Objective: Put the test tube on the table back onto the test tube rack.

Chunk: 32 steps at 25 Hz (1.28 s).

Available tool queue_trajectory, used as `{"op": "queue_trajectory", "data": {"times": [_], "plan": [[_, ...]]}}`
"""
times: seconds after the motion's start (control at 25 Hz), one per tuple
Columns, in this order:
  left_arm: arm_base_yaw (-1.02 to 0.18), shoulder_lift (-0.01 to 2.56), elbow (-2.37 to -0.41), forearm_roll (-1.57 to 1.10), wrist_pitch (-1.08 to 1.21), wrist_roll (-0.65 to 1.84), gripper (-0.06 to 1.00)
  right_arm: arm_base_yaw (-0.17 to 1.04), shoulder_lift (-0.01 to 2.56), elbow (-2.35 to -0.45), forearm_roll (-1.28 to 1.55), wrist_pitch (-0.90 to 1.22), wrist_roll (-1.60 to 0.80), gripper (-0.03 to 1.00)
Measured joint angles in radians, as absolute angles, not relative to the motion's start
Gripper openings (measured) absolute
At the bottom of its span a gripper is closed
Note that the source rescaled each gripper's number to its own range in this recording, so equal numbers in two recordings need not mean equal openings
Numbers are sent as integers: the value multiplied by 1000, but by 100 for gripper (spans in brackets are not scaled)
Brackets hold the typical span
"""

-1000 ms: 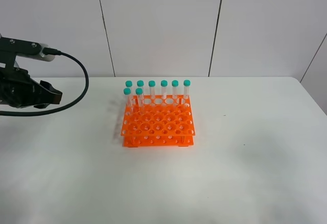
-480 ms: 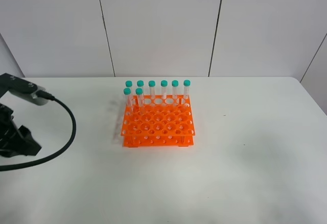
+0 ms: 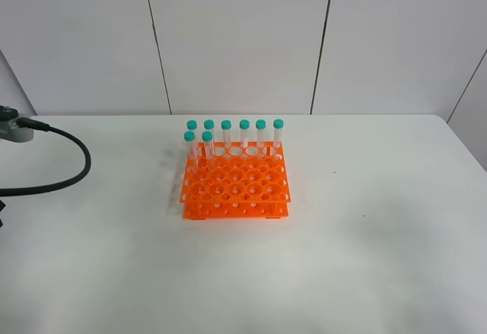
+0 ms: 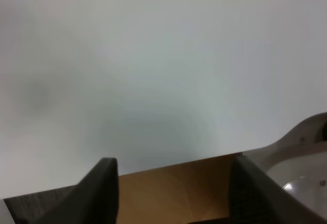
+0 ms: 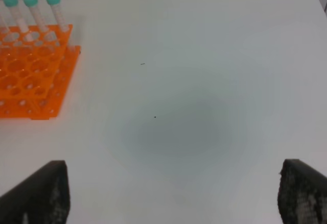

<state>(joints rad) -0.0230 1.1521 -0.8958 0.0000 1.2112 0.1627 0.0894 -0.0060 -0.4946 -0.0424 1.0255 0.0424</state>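
Eight teal-capped tubes upright in one orange rack on the white tabletop.

The test tube rack stands near the middle of the tabletop. Six tubes fill its back row, and two more stand just in front of them at the left end, among them the test tube second from the left; all eight stand in holes. The right wrist view catches three of the back-row tubes. The left gripper hangs over the tabletop's edge, its two fingers spread with nothing between them. The right gripper is spread wide above bare tabletop, well apart from the rack. A black cable loops in at the far left of the high view.
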Motion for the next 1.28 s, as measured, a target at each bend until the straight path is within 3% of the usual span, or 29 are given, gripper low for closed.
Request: {"op": "queue_trajectory", "data": {"times": [0.24, 0.52, 0.96, 1.28], "plan": [[-23, 1081, -896, 0, 1212, 154, 38, 89, -6, -495, -42, 1025, 42, 99], [-23, 822, -889, -50, 1216, 94, 38, 89, -6, -495, -42, 1025, 42, 99], [-23, 421, -743, -46, 1219, 93, 38, 89, -6, -495, -42, 1025, 42, 99], [-23, 287, -676, -85, 1222, 93, 38, 89, -6, -495, -42, 1025, 42, 99]]}}
